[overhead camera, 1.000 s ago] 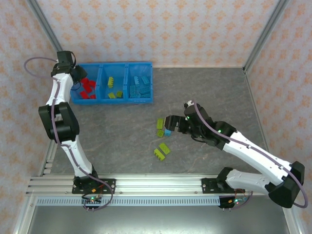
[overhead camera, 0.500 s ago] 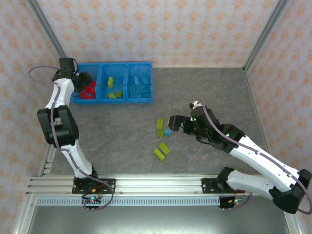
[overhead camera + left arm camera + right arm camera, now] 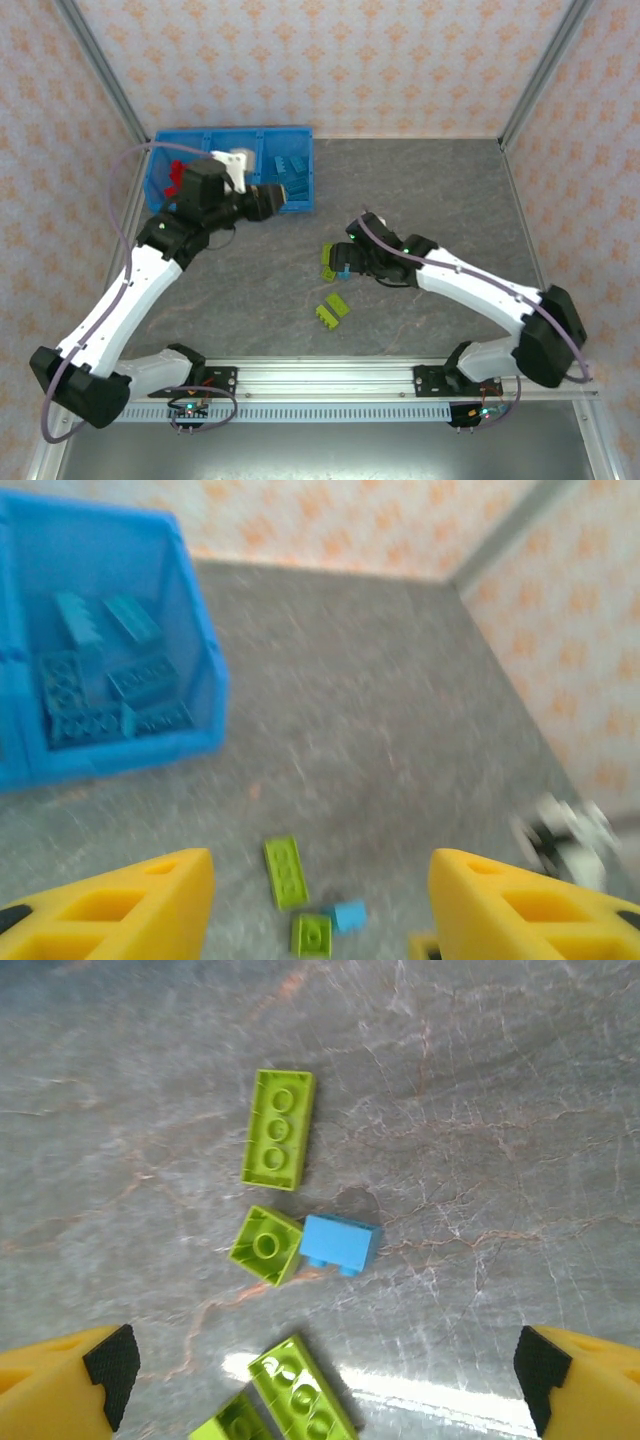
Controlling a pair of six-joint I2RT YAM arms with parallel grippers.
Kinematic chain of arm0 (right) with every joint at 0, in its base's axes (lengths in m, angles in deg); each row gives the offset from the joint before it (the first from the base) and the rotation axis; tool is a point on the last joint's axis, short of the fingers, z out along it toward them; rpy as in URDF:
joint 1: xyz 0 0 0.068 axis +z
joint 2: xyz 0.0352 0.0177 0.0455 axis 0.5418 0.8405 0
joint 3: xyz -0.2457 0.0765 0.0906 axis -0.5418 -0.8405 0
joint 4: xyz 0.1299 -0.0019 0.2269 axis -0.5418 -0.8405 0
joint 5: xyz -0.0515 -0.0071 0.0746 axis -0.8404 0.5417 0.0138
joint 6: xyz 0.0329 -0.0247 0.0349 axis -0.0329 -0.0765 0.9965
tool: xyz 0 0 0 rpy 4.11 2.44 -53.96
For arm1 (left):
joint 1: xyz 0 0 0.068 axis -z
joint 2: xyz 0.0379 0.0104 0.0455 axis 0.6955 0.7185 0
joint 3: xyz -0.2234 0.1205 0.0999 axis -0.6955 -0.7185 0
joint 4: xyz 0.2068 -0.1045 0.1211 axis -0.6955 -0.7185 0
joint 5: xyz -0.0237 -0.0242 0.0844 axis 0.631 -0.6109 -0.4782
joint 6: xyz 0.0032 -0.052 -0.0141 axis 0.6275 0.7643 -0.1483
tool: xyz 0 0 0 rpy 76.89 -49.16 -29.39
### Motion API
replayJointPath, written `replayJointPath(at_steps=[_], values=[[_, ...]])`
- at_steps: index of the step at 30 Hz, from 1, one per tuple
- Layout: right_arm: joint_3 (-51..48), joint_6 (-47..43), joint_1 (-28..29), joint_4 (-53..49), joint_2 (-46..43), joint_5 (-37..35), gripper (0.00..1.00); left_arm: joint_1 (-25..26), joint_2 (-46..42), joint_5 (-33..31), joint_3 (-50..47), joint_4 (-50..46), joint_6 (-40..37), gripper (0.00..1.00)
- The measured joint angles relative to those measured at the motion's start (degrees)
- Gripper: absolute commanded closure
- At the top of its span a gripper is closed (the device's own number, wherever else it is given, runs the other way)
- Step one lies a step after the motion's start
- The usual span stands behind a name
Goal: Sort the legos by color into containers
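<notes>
The light blue brick [image 3: 340, 1243] lies on the table [image 3: 500, 1080] near its middle, just beside a small lime brick [image 3: 266, 1245]. A long lime brick [image 3: 278, 1128] lies beyond it, and a lime pair [image 3: 300, 1385] lies toward the near edge. The right gripper [image 3: 346, 262] hangs over this cluster, jaws spread wide and empty, so the step in hand looks like picking the blue one. That calls for a straight descent and a close that misses the small lime neighbour. The left gripper [image 3: 272, 197], released and holding nothing, sits by the blue bin [image 3: 300, 135] at the far left corner. The right wrist view shows the studs and the tight spacing. The top view shows red bricks [image 3: 178, 176] in the bin's left compartment, and the blurred left wrist view shows light blue bricks [image 3: 100, 685] in its right one.
</notes>
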State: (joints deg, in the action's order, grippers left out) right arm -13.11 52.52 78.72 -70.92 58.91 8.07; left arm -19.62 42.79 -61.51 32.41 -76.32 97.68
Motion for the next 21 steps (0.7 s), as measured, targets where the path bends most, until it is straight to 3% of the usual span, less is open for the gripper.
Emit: replayJointPath(at_steps=[4,9,13,17,21], values=[[0.8,1.7,-1.2,1.9,6.9,0.3,0.05,5.2,-2.0,-1.5,0.7,-8.9,-6.8,0.23],[2.0,4.5,-2.0,5.2,14.4,1.4,0.17,5.8,-3.1,-5.9,3.5,-17.8,-15.1,0.09],[2.5,7.3,-2.3,6.7,18.5,2.0,0.32,5.8,-5.1,-9.4,0.5,-18.7,-17.9,0.07],[2.4,10.1,-2.4,7.5,19.9,2.1,0.38,5.8,-4.3,-12.9,-2.1,-19.1,-19.0,0.07],[1.4,12.5,-2.3,9.1,20.0,2.2,0.55,5.8,-3.6,-15.4,-4.2,-19.4,-19.4,0.06]])
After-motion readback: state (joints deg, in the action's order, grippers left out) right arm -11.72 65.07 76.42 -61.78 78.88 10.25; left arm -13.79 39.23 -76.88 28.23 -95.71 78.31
